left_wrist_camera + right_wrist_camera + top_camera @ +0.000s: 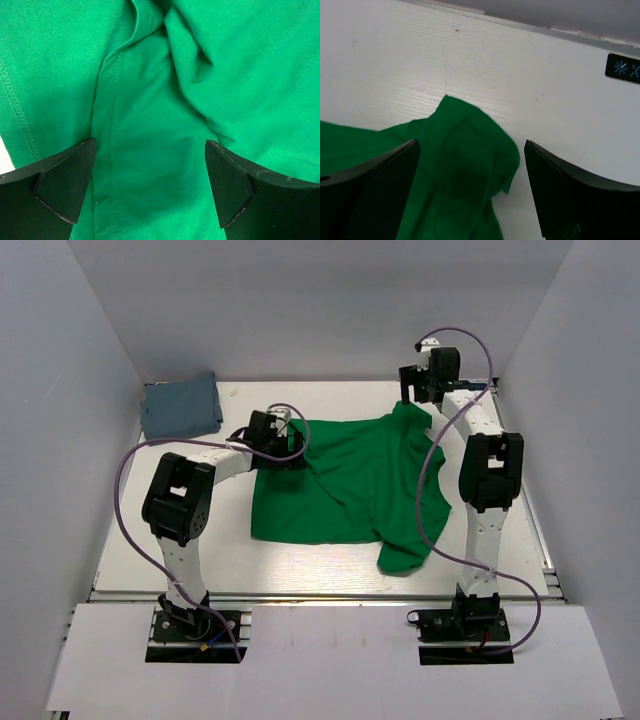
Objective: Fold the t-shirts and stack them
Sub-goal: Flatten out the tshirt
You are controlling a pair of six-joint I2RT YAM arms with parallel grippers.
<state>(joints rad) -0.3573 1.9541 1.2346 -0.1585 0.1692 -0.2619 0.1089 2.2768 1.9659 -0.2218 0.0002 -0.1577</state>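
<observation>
The bright green t-shirt (pixel 350 480) lies spread and rumpled in the middle of the table, one sleeve hanging toward the front (pixel 405 555). The grey-blue t-shirt (pixel 181 406) lies folded at the back left corner. My left gripper (pixel 290 445) is open over the green shirt's left edge; in the left wrist view its jaws straddle a stitched seam of the green shirt (pixel 145 165). My right gripper (pixel 412 400) is open over the shirt's far right corner; the right wrist view shows a bunched green tip (pixel 470 150) between its jaws.
White walls enclose the white table (pixel 300 575) at the back and both sides. A metal rail runs along the right edge (pixel 535 530). Purple cables loop off both arms.
</observation>
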